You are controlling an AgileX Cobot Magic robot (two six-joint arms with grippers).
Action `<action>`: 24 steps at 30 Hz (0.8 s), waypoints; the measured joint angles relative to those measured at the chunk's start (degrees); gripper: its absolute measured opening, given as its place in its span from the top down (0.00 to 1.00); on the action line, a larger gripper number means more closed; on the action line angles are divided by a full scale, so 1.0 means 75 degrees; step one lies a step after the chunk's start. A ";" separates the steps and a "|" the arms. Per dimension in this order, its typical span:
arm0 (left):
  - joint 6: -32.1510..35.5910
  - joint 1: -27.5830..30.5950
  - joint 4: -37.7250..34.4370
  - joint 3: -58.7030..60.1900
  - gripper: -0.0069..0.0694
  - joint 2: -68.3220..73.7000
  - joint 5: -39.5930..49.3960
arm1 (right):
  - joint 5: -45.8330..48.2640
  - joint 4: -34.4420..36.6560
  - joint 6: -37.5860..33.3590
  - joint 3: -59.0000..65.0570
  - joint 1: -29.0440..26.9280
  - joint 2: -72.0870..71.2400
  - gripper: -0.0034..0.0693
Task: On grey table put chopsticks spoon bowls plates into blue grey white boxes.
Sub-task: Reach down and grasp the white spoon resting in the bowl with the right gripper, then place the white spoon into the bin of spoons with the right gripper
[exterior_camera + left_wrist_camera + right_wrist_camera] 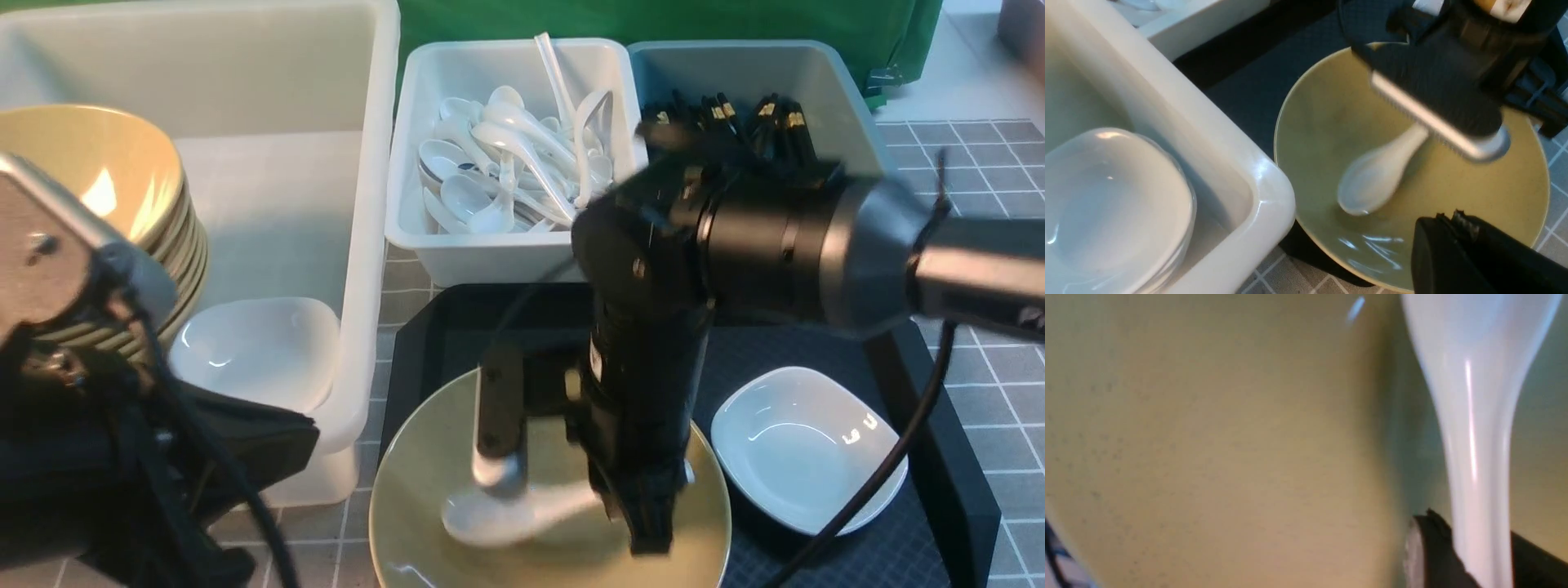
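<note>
Left claw (pixel 1455 220) closed; right claw (pixel 571 502) pinches glossy white spoon (pixel 490 518) by handle inside olive-tan bowl (pixel 424 457).

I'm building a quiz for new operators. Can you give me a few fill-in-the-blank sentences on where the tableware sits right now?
1. The spoon lies inside the olive ____.
2. That bowl stands on the black ____.
3. The blue-grey bin holds black ____.
4. The spoon's handle lies between the fingers of the ____ end effector.
Missing words: bowl; tray; chopsticks; right.
</note>
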 joint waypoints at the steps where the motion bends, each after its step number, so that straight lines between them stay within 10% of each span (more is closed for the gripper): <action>1: -0.0046 0.0000 0.0000 0.0000 0.92 0.0139 0.0000 | 0.0009 -0.0044 0.0060 -0.0183 -0.0060 -0.0076 0.77; 24: 0.1733 0.1825 -0.0663 -0.5129 0.92 0.5671 0.0421 | -0.4412 -0.0420 0.5335 -0.4196 -0.2314 0.2302 0.69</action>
